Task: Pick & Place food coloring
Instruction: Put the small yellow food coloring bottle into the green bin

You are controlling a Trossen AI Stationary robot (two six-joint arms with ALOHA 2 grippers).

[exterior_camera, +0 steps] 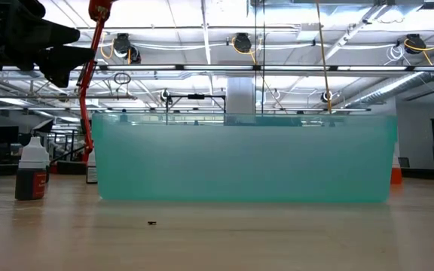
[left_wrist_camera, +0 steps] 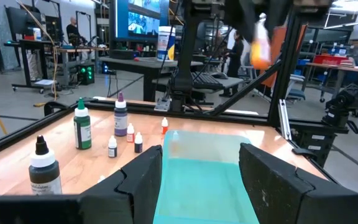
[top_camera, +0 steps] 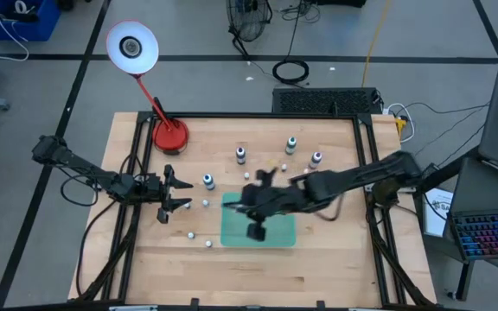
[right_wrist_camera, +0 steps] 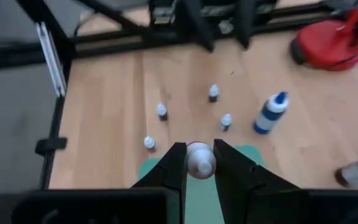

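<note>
The food coloring bottles stand upright on the wooden table. Larger ones [top_camera: 240, 155] [top_camera: 291, 144] [top_camera: 316, 159] [top_camera: 207, 181] are toward the far side, and tiny white-capped ones [right_wrist_camera: 161, 112] [right_wrist_camera: 214, 93] [right_wrist_camera: 226, 121] stand left of the green tray [top_camera: 271, 231]. My right gripper [top_camera: 247, 206] hangs blurred above the tray's left part, shut on a tiny bottle with a white cap and an orange body [left_wrist_camera: 260, 42]. My left gripper [top_camera: 176, 192] waits open and level, left of the tray, with nothing between its fingers [left_wrist_camera: 143, 182]. My right gripper pinches the tiny bottle between its two fingers [right_wrist_camera: 174, 167], with the white cap [right_wrist_camera: 199, 160] showing in the gap. The fingers slant down from the table's right side. The bottle is lifted clear, high above the tray; the fingers hide how its body sits.
A red lamp base [top_camera: 169, 134] with its white shade [top_camera: 132, 45] stands at the far left corner. Black frame rails [top_camera: 363, 164] run along the table's sides. In the low view the tray wall [exterior_camera: 243, 158] fills the middle, with several bottles [exterior_camera: 32, 169] left of it.
</note>
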